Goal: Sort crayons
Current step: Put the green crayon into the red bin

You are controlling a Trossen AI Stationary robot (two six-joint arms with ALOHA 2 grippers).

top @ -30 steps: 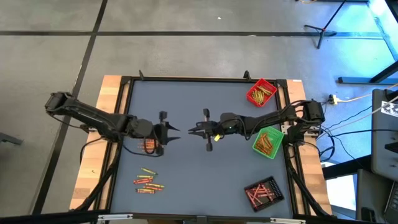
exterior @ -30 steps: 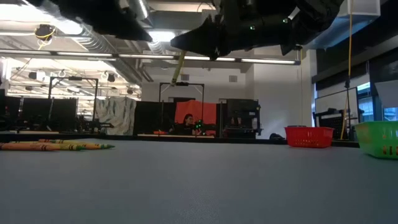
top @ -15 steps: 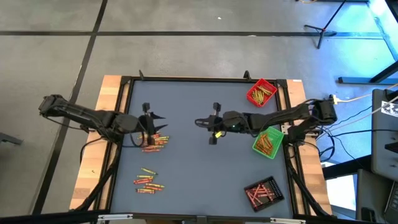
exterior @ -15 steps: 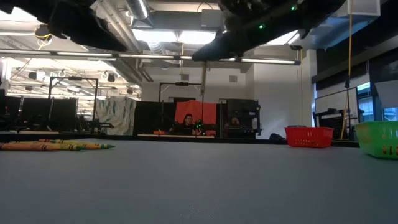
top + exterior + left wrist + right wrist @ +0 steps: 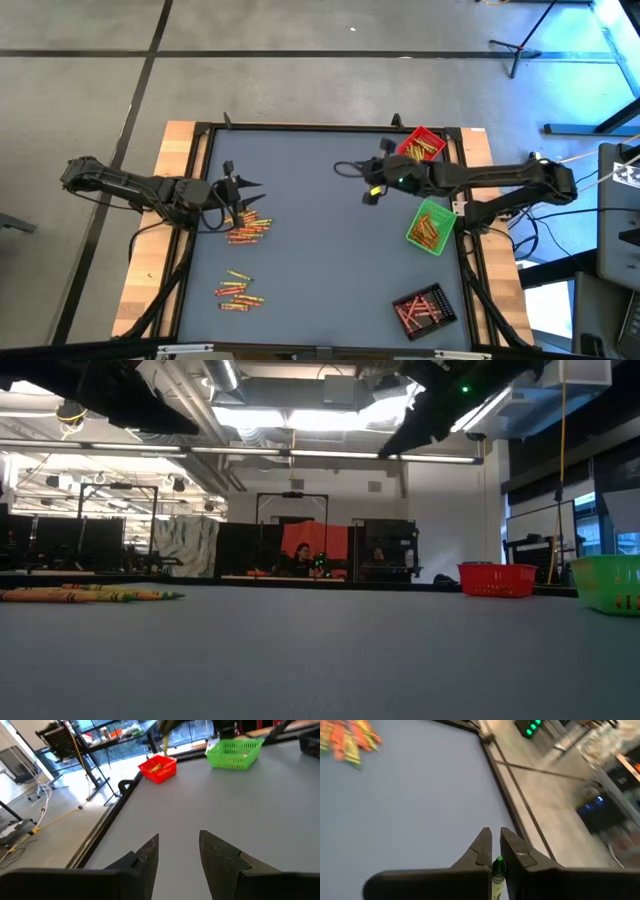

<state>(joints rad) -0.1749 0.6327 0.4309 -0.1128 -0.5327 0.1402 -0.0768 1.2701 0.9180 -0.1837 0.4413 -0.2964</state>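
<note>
High view: the right gripper (image 5: 345,168) is over the far middle of the worktop (image 5: 320,250), jaws closed, just short of the red tray (image 5: 419,148), with the green tray (image 5: 430,228) beside its arm and the black tray (image 5: 423,308) at the near right corner. The left gripper (image 5: 238,195) hangs at the left, jaws parted and empty, just beside the upper crayon pile (image 5: 249,229); a second crayon pile (image 5: 238,291) lies nearer the front edge. Low view: a row of crayons (image 5: 90,596) lies flat at the far left, both arms overhead. Left wrist view: the parted jaws hold nothing, the worktop bare between them. Right wrist view: the jaws are pinched on a green-tipped crayon (image 5: 496,879), which lies lengthwise between them, tip forward. Judgement: these crayons are light, stiff and brittle, with smooth wrappers prone to rolling; each is best gripped across its middle with modest force, one piece singled out from the pile. The held crayon looks bound for a tray.
</note>
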